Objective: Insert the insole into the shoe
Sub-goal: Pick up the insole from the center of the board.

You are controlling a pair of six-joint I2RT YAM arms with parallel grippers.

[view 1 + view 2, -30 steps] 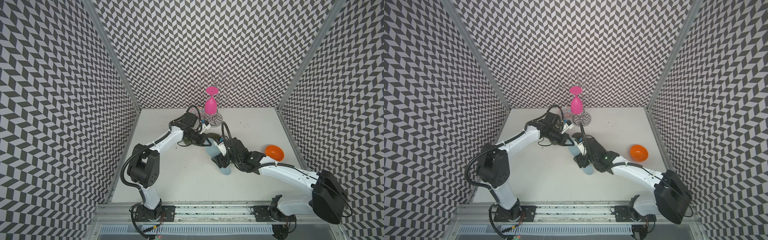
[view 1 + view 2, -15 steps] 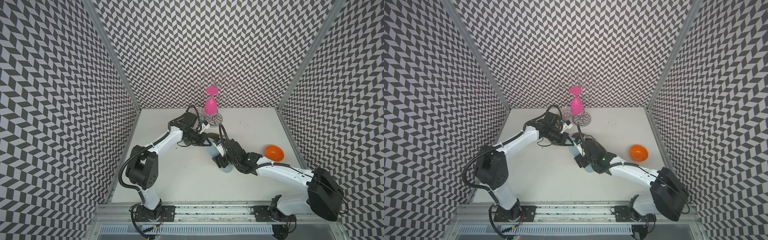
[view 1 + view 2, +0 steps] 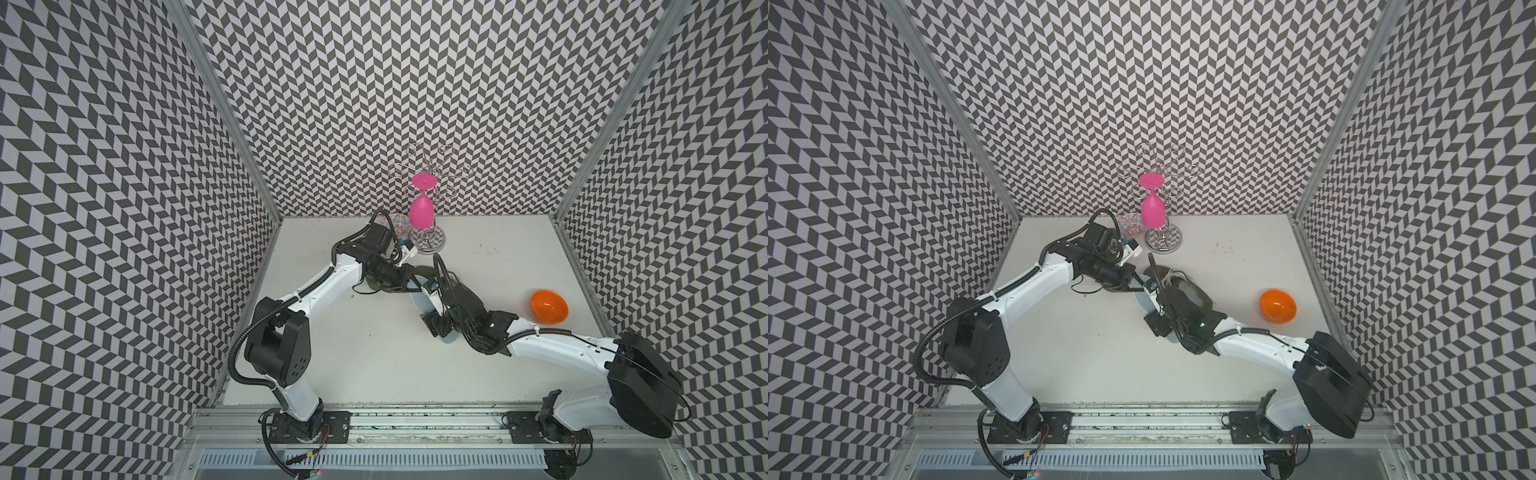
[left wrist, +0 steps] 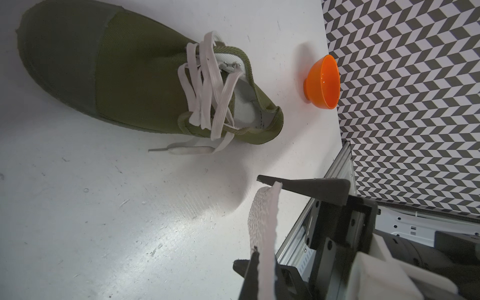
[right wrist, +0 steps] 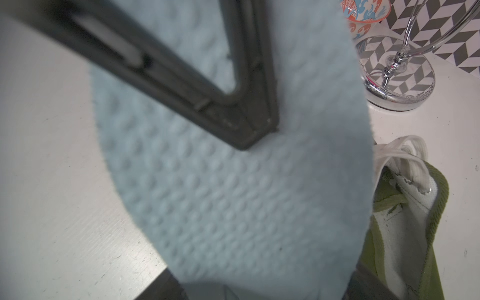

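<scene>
The pale blue insole hangs over the table between my two arms, shown in both top views. My left gripper is shut on its thin edge; its fingers press on the dimpled face. My right gripper has its jaws wide across the insole's width, a finger against each edge, and the insole bows between them. The insole's tip sticks out past the right fingers. The olive shoe with white laces lies on the table just behind, its opening beside the insole.
An orange bowl sits at the right wall. A chrome glass rack with a pink glass stands at the back, a patterned bowl beside it. Patterned walls close in three sides.
My right wrist has shifted a little toward the left gripper along the insole. The left arm and the insole have shifted a little too.
</scene>
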